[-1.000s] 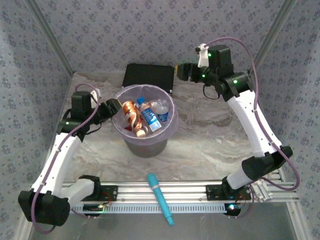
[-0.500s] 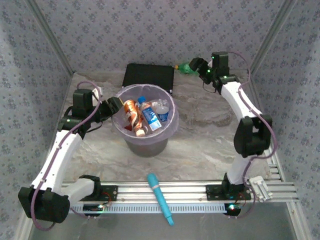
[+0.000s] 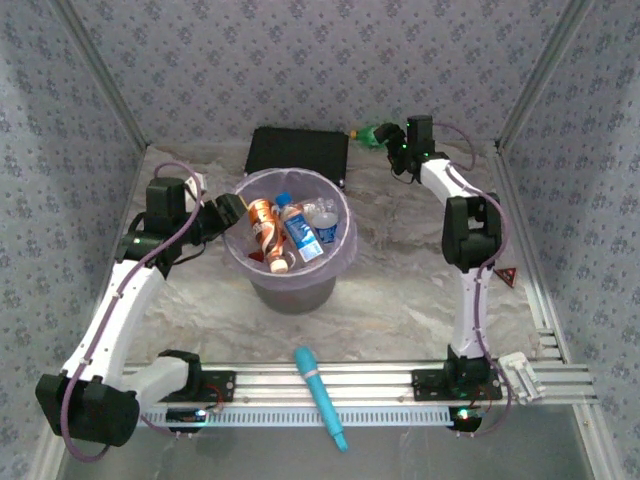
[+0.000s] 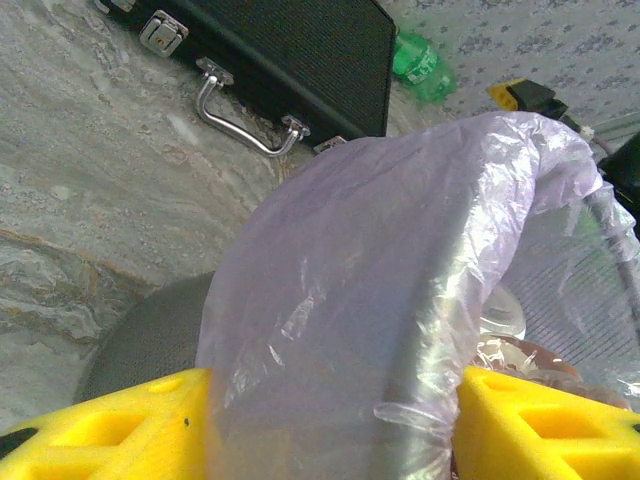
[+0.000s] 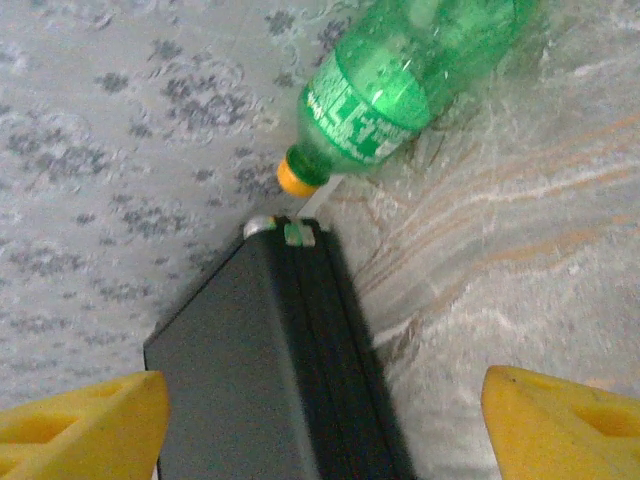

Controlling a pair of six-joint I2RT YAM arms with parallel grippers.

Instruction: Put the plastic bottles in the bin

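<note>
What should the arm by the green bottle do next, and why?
I'd guess: ease the right pincer forward until its open jaws straddle the green bottle. The bottle lies on the table ahead of the pincer, next to the black case, not yet in the bin.

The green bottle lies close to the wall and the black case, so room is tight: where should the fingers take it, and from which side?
Probably the labelled middle of the green bottle, from above, with the right gripper closing across its length. It lies on its side, its cap close to the black case's corner and the wall behind, so only its round flanks look free.
</note>
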